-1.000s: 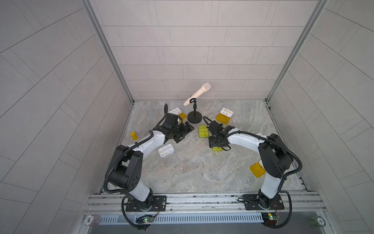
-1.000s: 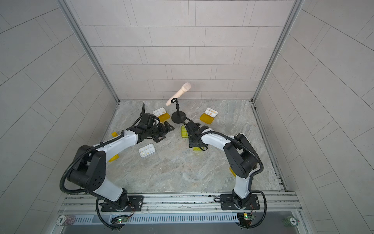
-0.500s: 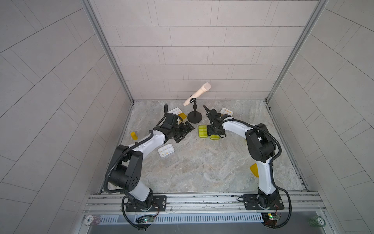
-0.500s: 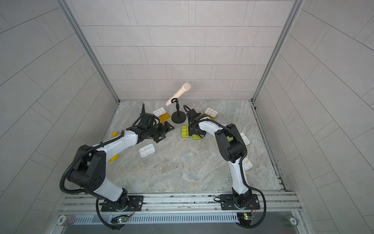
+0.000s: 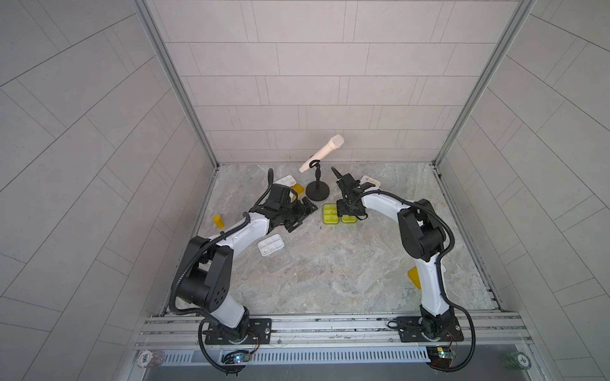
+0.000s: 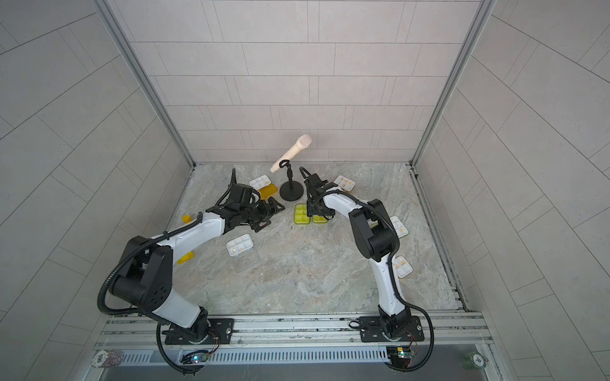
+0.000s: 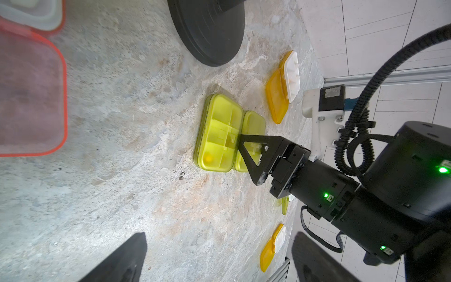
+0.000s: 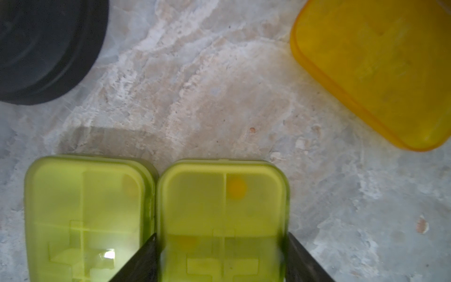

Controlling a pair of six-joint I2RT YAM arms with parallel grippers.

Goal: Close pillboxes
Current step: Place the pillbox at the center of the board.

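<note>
On the veined grey marble table (image 5: 330, 280), walled in by pale tiles (image 5: 313, 82), a microphone (image 5: 321, 153) leans on its black round-footed stand (image 5: 317, 192) near the back. My right gripper (image 8: 222, 238) is clamped on a closed lime pill box (image 8: 222, 195), one finger at each side. That box sits flush against a second lime pill box (image 8: 85, 207), also closed, just in front of the stand. My left gripper (image 7: 218, 239) is spread wide with nothing between its fingers, above bare table, facing the lime pair.

A second ago my right arm was reaching less far out and the box I hold lay apart from its twin; now they touch. My left arm has not moved.

Only my left wrist view shows a pink pill box (image 7: 29, 97) lying open; both top views hide it under my wrist. My right wrist view shows an orange lid (image 8: 373, 68) near the lime pair. Only the top views show an open clear-lidded pill box (image 5: 270, 245) beside my left forearm and a yellow bottle (image 5: 218, 221) by the wall. A white tray (image 6: 397, 227) shows past my right elbow in a top view.
</note>
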